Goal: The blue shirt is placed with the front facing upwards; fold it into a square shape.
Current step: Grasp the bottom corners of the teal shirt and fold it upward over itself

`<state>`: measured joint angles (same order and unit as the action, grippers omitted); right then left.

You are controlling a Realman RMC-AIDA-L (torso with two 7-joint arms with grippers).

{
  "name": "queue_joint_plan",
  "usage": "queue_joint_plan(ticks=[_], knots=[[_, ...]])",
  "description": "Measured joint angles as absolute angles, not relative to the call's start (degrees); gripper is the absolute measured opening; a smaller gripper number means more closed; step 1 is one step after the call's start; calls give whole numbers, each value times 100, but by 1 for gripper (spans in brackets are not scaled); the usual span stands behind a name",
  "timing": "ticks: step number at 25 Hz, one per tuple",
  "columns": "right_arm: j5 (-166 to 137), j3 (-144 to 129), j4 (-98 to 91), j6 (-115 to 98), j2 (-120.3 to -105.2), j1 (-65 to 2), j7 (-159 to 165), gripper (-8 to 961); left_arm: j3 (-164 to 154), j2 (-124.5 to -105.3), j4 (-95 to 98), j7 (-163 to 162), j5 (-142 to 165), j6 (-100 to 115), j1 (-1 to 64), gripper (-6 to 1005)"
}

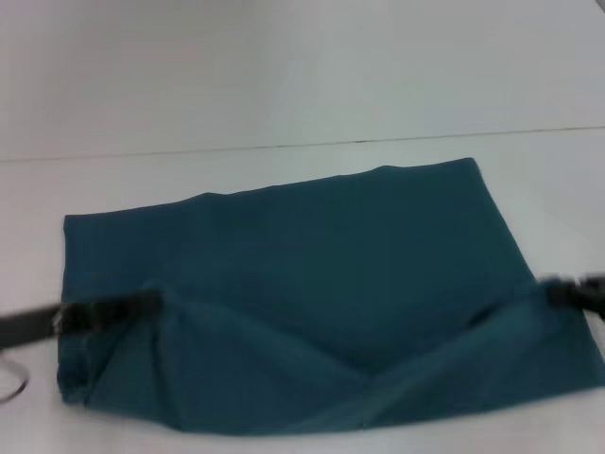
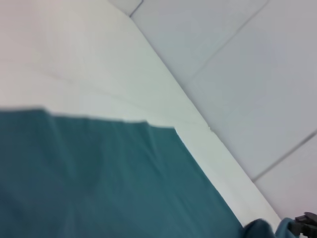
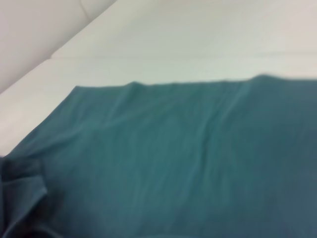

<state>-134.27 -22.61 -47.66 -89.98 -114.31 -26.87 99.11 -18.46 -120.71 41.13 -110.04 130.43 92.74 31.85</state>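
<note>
The blue shirt [image 1: 312, 274] lies across the white table as a broad dark teal rectangle, with no lettering showing. Its near edge is raised off the table at two points and sags in a valley between them. My left gripper [image 1: 151, 305] pinches the cloth at the near left, and my right gripper [image 1: 553, 293] pinches it at the near right. The left wrist view shows the shirt [image 2: 99, 183] flat, with its far edge straight, and the right gripper [image 2: 303, 224] far off holding a bunched corner. The right wrist view shows the shirt [image 3: 173, 158] with a gathered fold at one corner.
The white table [image 1: 284, 180] runs beyond the shirt's far edge to a seam line [image 1: 302, 145]. A dark cable loop [image 1: 14, 383] hangs at the near left. Pale floor tiles [image 2: 257, 74] show past the table's edge in the left wrist view.
</note>
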Motion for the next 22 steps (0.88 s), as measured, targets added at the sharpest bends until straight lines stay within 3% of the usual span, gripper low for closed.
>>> queue_joint_plan(ticks=[6, 22], knots=[[-13445, -2326, -4225, -7749, -11390, -3370, 9866, 42, -1961, -12060, 3777, -11204, 13046, 7792, 3994, 18], [-13407, -2814, -3113, -4768, -11369, -4486, 9708, 41, -2461, -12115, 3397, -11460, 13010, 5144, 4808, 18]])
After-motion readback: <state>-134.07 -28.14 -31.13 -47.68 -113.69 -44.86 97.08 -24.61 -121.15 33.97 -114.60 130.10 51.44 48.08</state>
